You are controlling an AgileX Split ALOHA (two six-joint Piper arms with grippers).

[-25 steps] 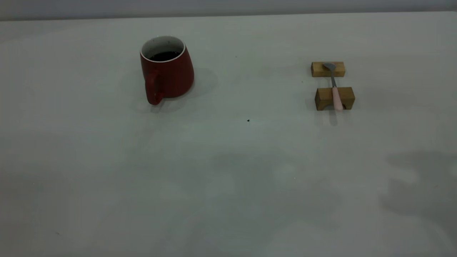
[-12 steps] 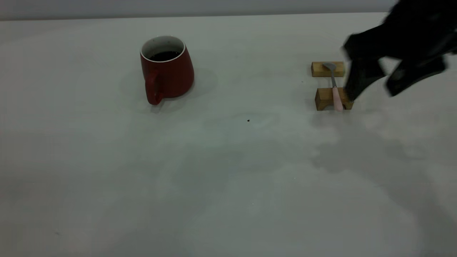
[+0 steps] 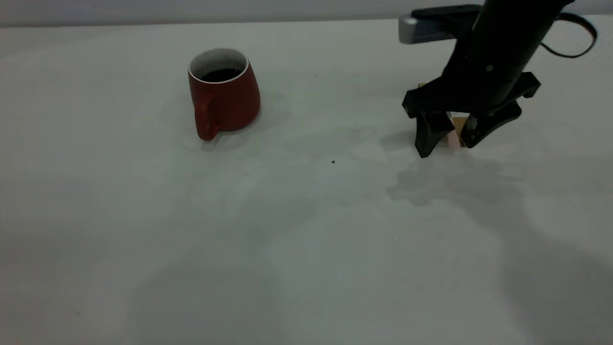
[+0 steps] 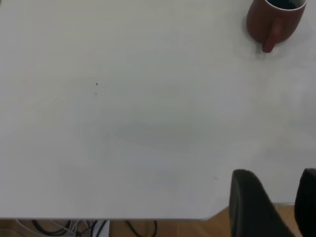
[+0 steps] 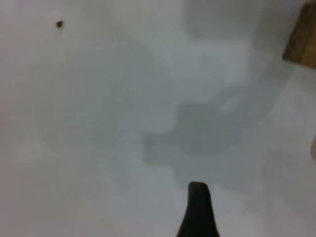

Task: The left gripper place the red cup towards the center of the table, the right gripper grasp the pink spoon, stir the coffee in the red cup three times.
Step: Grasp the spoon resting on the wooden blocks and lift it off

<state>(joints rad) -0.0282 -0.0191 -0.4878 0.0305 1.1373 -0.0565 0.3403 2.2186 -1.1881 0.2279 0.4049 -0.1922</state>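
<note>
Over the wooden blocks (image 3: 460, 125), the right gripper (image 3: 448, 141) hangs spread, straddling the pink spoon (image 3: 452, 139), well right of the red cup (image 3: 224, 98). Light and slim, it probably suits a handle pinch.

Exterior view: faces the table (image 3: 306, 239) from outside the rig, looking down at a slant, far edge at the top.
Left wrist view: high above the table near its edge, looking down; the red cup (image 4: 274, 19) sits far off.
Right wrist view: very close over the table surface, a wooden block (image 5: 302, 43) at its border.
Shared: exterior and left wrist views both show the red cup (image 3: 223, 93); exterior and right wrist views share the dark speck (image 3: 333, 162).
</note>
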